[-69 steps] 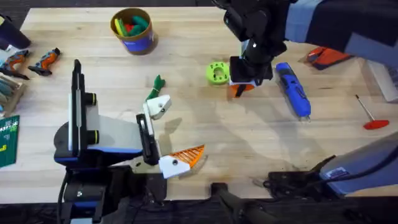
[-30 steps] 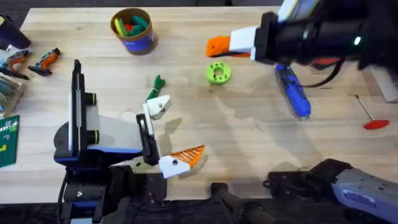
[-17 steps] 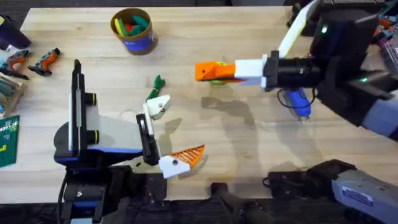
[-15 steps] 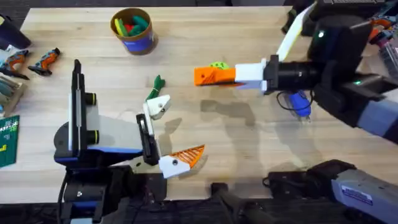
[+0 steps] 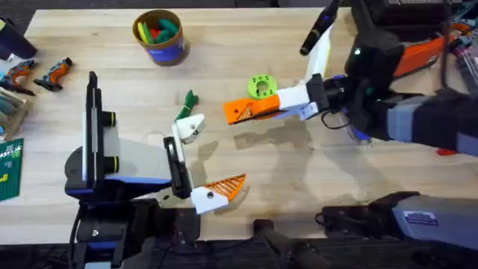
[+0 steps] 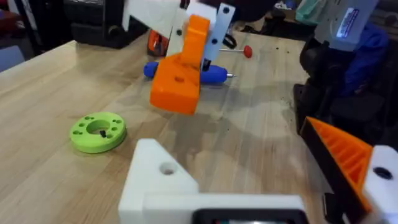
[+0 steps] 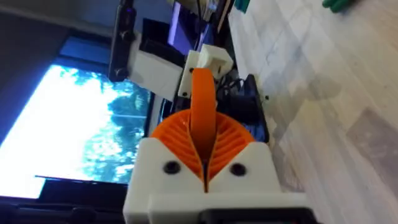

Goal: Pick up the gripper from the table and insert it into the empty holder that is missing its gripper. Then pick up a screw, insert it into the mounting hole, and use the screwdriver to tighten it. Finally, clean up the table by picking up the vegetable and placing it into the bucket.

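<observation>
Right end effector [image 5: 250, 110] pinches gripper [image 6: 180, 78]; screwdriver [image 6: 208, 73] half hidden; left end effector [image 5: 198, 161] wide.

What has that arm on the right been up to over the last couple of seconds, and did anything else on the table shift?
The right gripper lifted the orange gripper from beside the lime-green disc, swung up and turned sideways, and now carries it leftward toward the empty holder. Its fingers stay shut on the piece. The left arm, the vegetable, the bucket and the disc kept their places.
</observation>
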Motion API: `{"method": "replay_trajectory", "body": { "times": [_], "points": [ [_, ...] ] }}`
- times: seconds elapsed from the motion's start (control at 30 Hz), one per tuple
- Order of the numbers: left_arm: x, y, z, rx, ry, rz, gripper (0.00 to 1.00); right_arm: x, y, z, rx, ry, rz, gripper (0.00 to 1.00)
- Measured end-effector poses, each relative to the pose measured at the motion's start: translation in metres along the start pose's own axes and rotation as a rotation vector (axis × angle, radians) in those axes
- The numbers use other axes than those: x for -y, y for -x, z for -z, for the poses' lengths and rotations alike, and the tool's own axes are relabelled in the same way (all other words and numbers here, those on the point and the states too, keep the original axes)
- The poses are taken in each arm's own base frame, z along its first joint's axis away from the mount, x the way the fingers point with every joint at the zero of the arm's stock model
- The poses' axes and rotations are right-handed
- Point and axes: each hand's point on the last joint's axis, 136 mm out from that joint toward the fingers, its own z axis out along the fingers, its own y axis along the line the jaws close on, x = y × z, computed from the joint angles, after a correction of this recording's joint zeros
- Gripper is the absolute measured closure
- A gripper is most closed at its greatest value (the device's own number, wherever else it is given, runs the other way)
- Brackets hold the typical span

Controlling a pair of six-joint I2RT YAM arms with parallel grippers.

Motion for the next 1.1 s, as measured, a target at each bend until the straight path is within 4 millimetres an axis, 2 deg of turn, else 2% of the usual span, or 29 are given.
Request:
{"method": "replay_trajectory", "body": {
  "times": [0.2,0.43,0.63,0.83,1.1],
  "points": [
    [0.000,0.000,0.000,0.000,0.000,0.000,0.015,0.016,-0.003,-0.002,-0.010,-0.004,-0.091,0.989],
    [0.000,0.000,0.000,0.000,0.000,0.000,0.015,0.015,-0.005,-0.007,-0.029,0.004,-0.075,0.989],
    [0.000,0.000,0.000,0.000,0.000,0.000,0.015,0.022,0.000,-0.010,-0.047,0.036,-0.016,0.989],
    [0.000,0.000,0.000,0.000,0.000,0.000,0.015,0.019,-0.004,-0.021,-0.103,0.078,0.028,0.989],
    [0.000,0.000,0.000,0.000,0.000,0.000,0.015,0.019,-0.013,-0.030,-0.151,0.086,-0.077,0.990]
  ]
}}
